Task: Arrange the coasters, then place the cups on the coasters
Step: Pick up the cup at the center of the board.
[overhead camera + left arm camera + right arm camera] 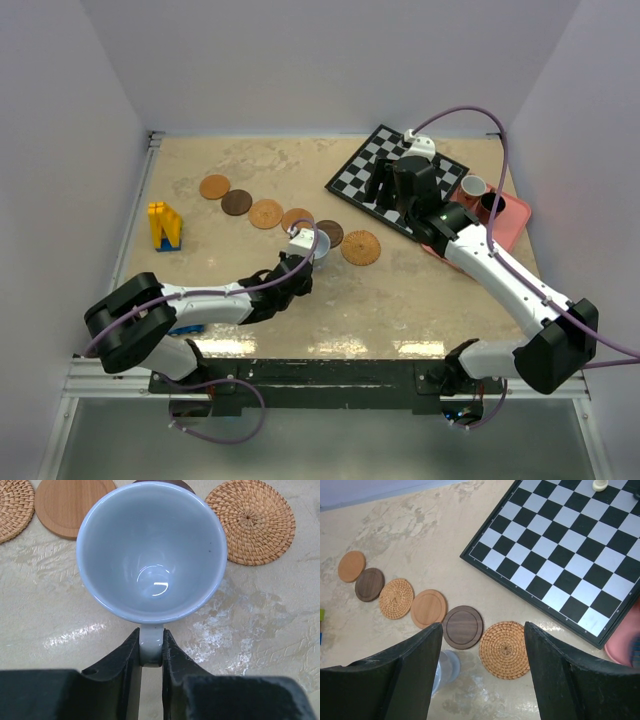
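Pinching glossy pale-blue cup point(150, 555) w/ L tool point(150, 652), nr round woven coaster point(251, 522).

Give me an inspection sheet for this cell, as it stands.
Surface: beige table, no spills seen.
Job's things: six coasters in a curved row, all bare; pale blue cup just in front of the row; two cups on pink tray.
Clutter: chessboard; yellow-blue toy block.
Grippers: left end effector shut on pale blue cup's handle; right end effector open, empty.
Cables: purple cables loop along both arms.
Surroundings: plain pale walls; nothing else seen.
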You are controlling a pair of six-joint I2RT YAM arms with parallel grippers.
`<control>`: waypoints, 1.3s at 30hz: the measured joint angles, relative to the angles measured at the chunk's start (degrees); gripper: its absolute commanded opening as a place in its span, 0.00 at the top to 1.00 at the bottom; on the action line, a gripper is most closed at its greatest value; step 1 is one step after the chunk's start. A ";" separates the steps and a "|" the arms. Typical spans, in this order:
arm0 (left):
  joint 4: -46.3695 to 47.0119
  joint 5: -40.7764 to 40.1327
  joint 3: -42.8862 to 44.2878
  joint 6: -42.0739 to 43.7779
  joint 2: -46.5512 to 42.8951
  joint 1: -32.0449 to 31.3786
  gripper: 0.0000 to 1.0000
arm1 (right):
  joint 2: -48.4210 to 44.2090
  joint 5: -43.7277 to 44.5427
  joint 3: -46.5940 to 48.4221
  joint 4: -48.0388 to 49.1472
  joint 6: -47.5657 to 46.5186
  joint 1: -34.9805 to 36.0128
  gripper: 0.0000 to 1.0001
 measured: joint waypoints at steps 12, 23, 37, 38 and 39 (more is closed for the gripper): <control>-7.17 7.34 0.26 0.66 -6.05 0.07 1.00 | -0.04 2.34 0.00 -0.04 -0.74 -0.11 0.29; -16.20 20.52 3.74 6.12 -13.20 5.09 1.00 | -2.16 2.80 0.00 -0.48 -1.16 -0.24 0.29; -24.17 23.67 8.22 15.10 -16.31 12.92 1.00 | -5.09 3.21 -1.05 0.55 -3.26 -0.44 0.29; -24.59 23.80 8.68 15.78 -16.31 13.38 1.00 | -5.70 3.21 -1.36 0.61 -3.56 -0.44 0.29; -24.96 23.96 9.11 16.48 -16.31 13.94 1.00 | -6.16 3.21 -1.60 0.83 -3.78 -0.44 0.29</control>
